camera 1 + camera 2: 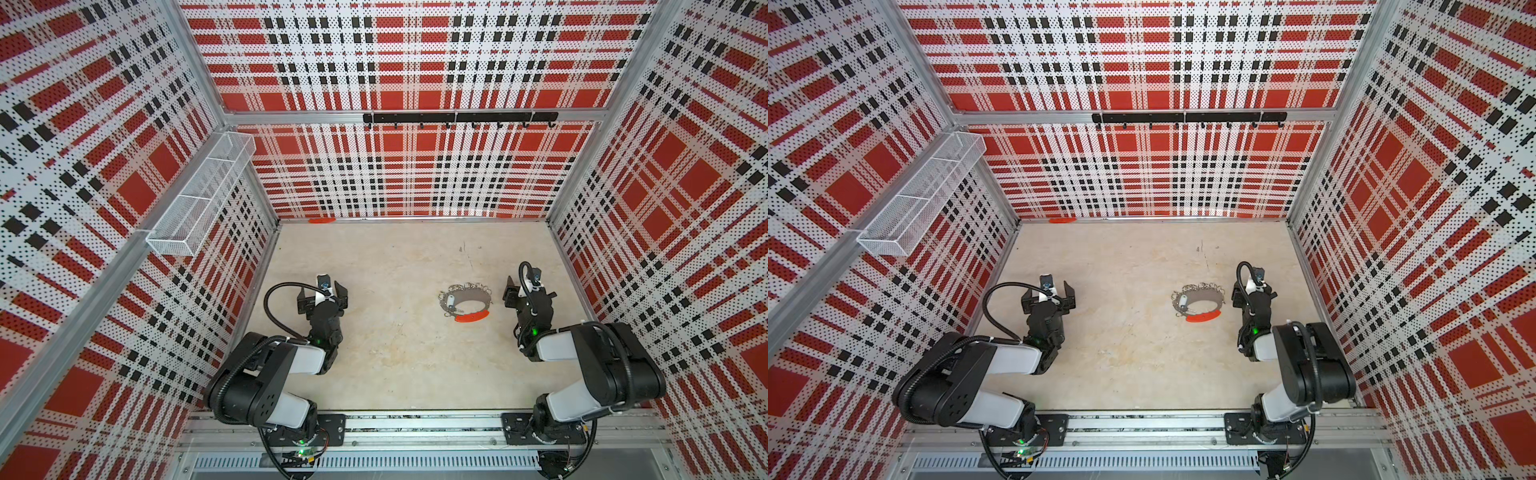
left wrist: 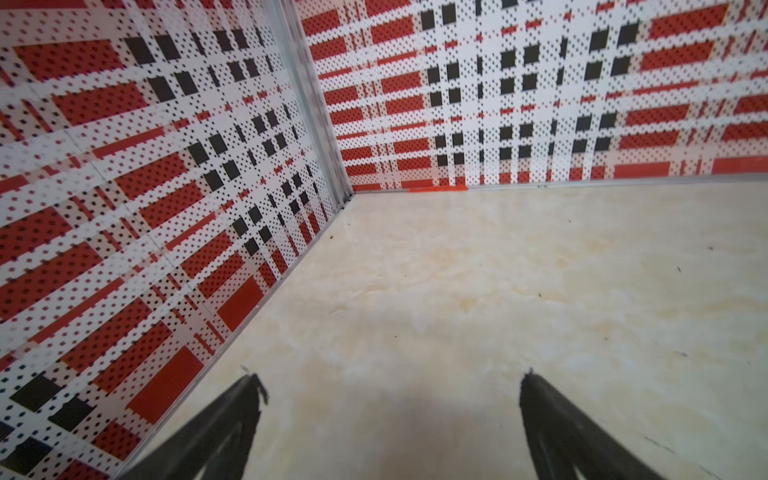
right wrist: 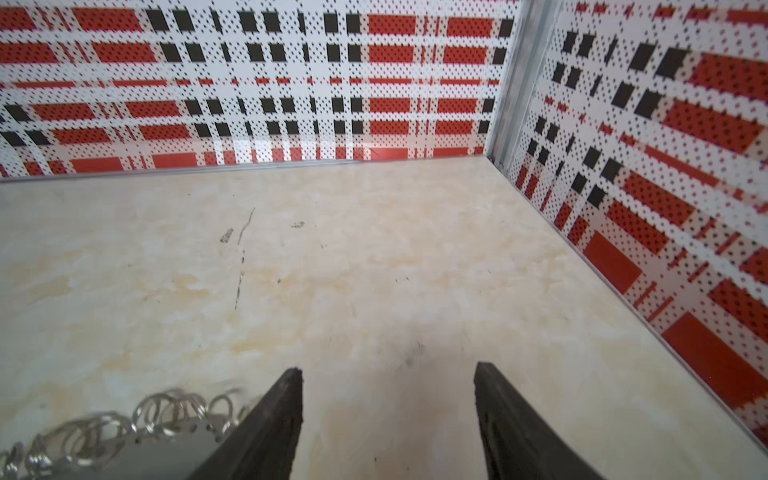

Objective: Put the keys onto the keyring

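Note:
The keyring [image 1: 469, 296] [image 1: 1202, 296] lies flat on the floor right of centre. It is a dark grey ring with silver wire clips around its rim and an orange-red arc [image 1: 471, 318] on its near side. The keys [image 1: 451, 300] [image 1: 1183, 302], a small pale tag with a tiny silver key, rest at the ring's left rim; I cannot tell if they hang on a clip. My right gripper [image 1: 530, 291] [image 3: 388, 370] is open and empty, just right of the ring, whose clips [image 3: 174, 409] show beside one finger. My left gripper [image 1: 320, 291] [image 2: 390, 382] is wide open and empty over bare floor, far left of the ring.
Plaid perforated walls close in three sides. A white mesh basket [image 1: 199, 195] hangs on the left wall and a black hook rail [image 1: 457, 117] on the back wall. A small orange-red strip [image 1: 322, 220] lies at the foot of the back wall.

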Robot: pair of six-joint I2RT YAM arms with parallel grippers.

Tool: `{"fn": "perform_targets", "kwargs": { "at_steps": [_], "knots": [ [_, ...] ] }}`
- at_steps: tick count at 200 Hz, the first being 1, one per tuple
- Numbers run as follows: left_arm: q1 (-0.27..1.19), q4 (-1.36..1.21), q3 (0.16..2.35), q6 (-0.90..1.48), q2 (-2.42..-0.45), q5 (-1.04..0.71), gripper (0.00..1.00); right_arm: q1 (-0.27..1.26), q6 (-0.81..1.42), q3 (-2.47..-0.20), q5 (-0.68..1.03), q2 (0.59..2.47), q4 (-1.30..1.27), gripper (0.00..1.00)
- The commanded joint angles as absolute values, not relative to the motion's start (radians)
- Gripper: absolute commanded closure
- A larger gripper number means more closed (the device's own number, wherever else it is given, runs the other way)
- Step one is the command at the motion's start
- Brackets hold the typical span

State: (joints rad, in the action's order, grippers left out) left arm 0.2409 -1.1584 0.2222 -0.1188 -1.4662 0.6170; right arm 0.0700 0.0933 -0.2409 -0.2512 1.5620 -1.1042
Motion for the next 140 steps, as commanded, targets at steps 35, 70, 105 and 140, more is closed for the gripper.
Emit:
{"fn": "perform_targets", "kwargs": {
  "at_steps": [35, 70, 105, 140],
  "knots": [
    [0.022, -1.469, 0.151, 0.052, -1.561, 0.354, 0.02, 0.050, 0.091, -0.210, -0.267, 1.575, -1.313, 0.11],
    [0.034, -1.418, 0.203, 0.046, -1.579, 0.369, 0.02, 0.050, 0.082, -0.283, -0.252, 1.578, -1.179, 0.00],
    [0.046, -1.427, 0.195, 0.039, -1.575, 0.381, 0.02, 0.059, 0.071, -0.280, -0.253, 1.576, -1.185, 0.00],
    [0.100, -1.560, 0.145, -0.017, -1.594, 0.456, 0.02, 0.068, 0.050, -0.282, -0.219, 1.572, -1.174, 0.00]
  ]
}}
